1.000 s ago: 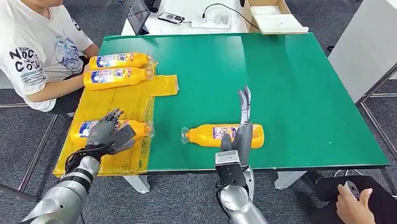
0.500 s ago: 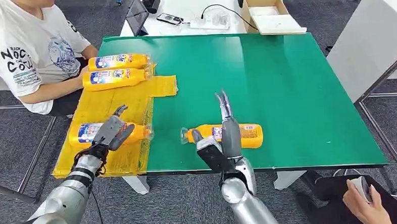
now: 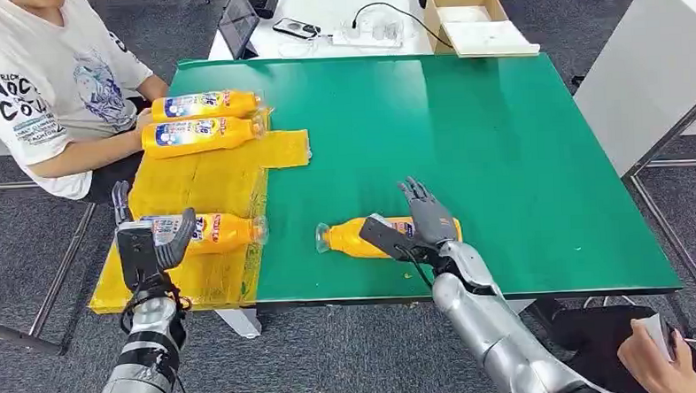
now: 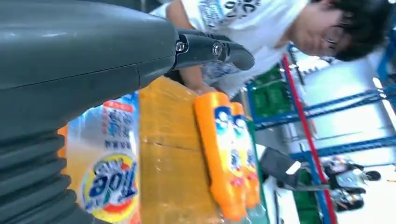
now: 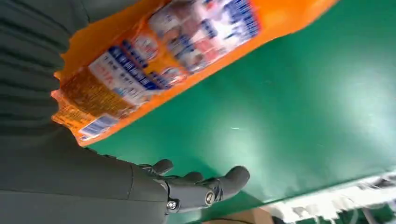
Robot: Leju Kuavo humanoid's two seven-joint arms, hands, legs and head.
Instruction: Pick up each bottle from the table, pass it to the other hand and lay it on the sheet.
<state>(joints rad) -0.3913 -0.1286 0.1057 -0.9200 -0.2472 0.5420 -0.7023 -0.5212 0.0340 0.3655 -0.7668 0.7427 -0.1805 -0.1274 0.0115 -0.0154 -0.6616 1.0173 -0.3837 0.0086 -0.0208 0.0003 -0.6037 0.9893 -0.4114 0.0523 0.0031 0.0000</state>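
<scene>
So on the green table (image 3: 502, 154) one orange bottle (image 3: 351, 238) is lying on its side near the front edge, clear cap end pointed toward the yellow sheet (image 3: 211, 180), label turned up. The right hand (image 3: 421, 224) is held right over the bottle's base end with the fingers spread apart and nothing gripped; whether the palm is actually touching the bottle can't be told from the head view. In the right wrist view the same bottle (image 5: 187, 51) is seen just beside the palm, with the fingers (image 5: 205, 189) stretched out over bare green table and not wrapped around anything.

The sheet is spread over the table's left side and three more bottles are laid on it. A near bottle (image 3: 217, 230) is lying close to the front, cap toward the middle of the table. Two far bottles (image 3: 201, 120) are parked side by side at the back of the sheet, touching each other, right next to the arm of a seated person (image 3: 52, 85) in a white printed t-shirt.

The left hand (image 3: 147, 245) is raised upright at the front left corner, just beside the near bottle's base, fingers loose and apart, nothing held. From the left wrist view the near bottle's label (image 4: 109, 186) is seen close by the palm

A cardboard box (image 3: 474, 18) is sitting beyond the table's far edge
</scene>
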